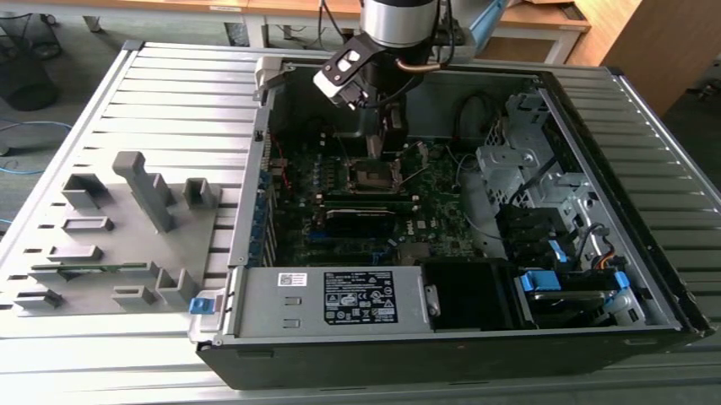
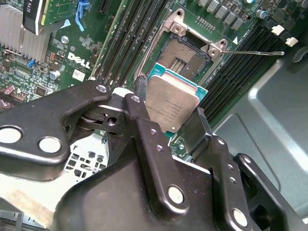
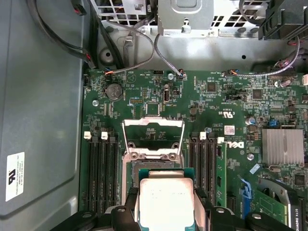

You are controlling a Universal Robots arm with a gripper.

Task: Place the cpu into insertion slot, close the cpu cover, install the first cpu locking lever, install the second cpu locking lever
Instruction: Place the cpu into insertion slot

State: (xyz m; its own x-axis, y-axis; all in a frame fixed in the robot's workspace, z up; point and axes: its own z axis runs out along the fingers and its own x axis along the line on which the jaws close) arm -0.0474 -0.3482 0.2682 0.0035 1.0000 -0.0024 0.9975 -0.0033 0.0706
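cpu (image 2: 172,102) is clamped by its edges between the fingers (image 2: 202,126), which are closed onto it. In both wrist views its metal top faces the camera. It hangs just over the insertion slot (image 2: 185,54), not seated. The cpu cover (image 3: 153,123) stands raised open at the slot's far edge. A thin lever rod (image 2: 255,52) sticks out beside the slot. The motherboard (image 3: 231,96) lies in an open computer case (image 1: 451,346) on the slatted worktop (image 1: 169,76). A grey fixture block (image 1: 135,194) stands at the exterior view's left.
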